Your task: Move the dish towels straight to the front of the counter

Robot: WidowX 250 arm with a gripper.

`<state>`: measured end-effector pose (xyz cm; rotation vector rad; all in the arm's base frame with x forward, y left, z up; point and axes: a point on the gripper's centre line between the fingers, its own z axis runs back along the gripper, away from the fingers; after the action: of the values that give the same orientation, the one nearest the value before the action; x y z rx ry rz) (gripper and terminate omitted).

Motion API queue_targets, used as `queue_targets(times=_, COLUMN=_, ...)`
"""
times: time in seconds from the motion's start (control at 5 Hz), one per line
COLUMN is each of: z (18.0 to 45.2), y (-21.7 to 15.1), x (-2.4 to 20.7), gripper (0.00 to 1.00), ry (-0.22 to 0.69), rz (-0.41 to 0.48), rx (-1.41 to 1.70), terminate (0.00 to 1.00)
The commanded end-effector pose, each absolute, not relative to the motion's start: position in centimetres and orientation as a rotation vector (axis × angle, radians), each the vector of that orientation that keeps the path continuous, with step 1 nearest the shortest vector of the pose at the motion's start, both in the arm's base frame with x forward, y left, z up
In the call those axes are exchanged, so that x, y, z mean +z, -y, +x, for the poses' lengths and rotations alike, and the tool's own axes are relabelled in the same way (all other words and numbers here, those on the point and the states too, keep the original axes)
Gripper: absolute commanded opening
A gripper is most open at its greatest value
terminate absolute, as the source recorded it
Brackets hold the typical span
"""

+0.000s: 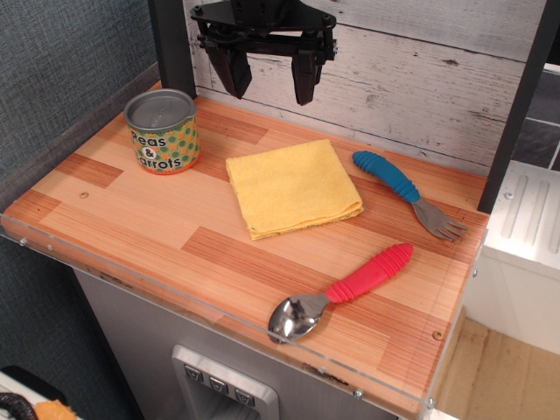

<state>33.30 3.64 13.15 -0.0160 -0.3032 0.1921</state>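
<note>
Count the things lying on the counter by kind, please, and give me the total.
Cloth: 1, the yellow towel
Can: 1, the peas and carrots can
Cutlery: 2, the blue-handled fork and the red-handled spoon
Total: 4

Single view: high front-right, angled down, counter point(175, 236) close.

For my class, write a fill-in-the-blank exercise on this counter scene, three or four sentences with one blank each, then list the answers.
1. The folded dish towels are ____ in colour.
2. The spoon has a ____ handle.
3. The fork has a ____ handle.
4. The hand hangs above the counter with its fingers ____, holding nothing.

Answers: yellow; red; blue; open
</note>
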Motion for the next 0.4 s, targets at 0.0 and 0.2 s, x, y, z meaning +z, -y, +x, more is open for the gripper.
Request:
queue_targets(times=0.0, z=33.3, y=-3.6, x=13.2, gripper=1.00, ry=0.303, rz=-0.016, rx=0.192, terminate=0.00)
queue_targets(times=0.2, z=34.6, y=-3.2, x=12.0, gripper=1.00, ry=0.306, rz=-0.017, rx=0.116, terminate=0.00)
